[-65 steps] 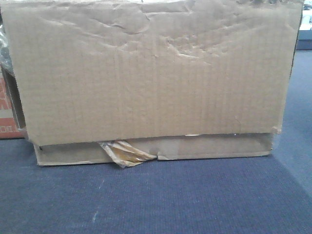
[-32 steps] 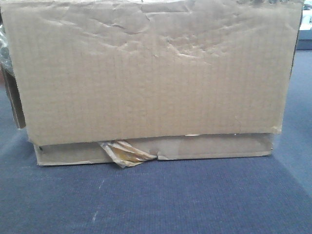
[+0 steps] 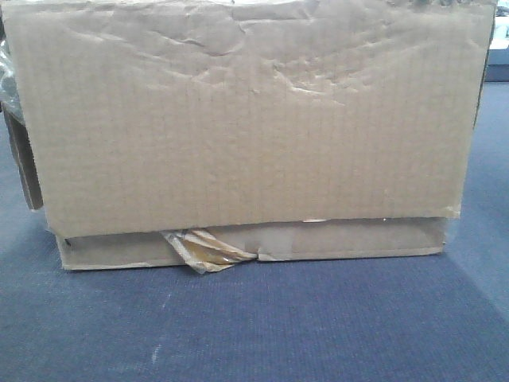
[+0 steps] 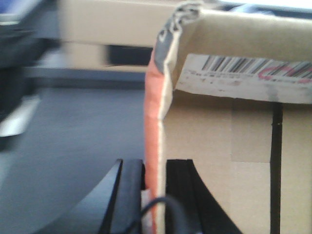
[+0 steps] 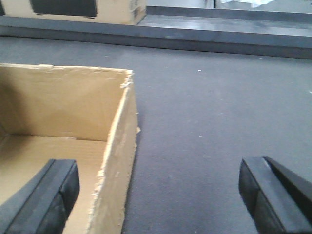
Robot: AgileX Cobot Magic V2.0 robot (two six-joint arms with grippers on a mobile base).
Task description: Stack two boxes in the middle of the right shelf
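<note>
Left end effector (image 4: 155, 195) pinches the tall box (image 3: 246, 119) by its wall; right end effector (image 5: 156, 178) gapes wide astride its rim. The flat box (image 3: 334, 240) lies beneath. The red carton left of it has gone: likely rolling shelfward.

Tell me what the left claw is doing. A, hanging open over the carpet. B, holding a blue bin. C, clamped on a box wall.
C: in the left wrist view, the left claw has a finger pressed against each side of the box wall.
</note>
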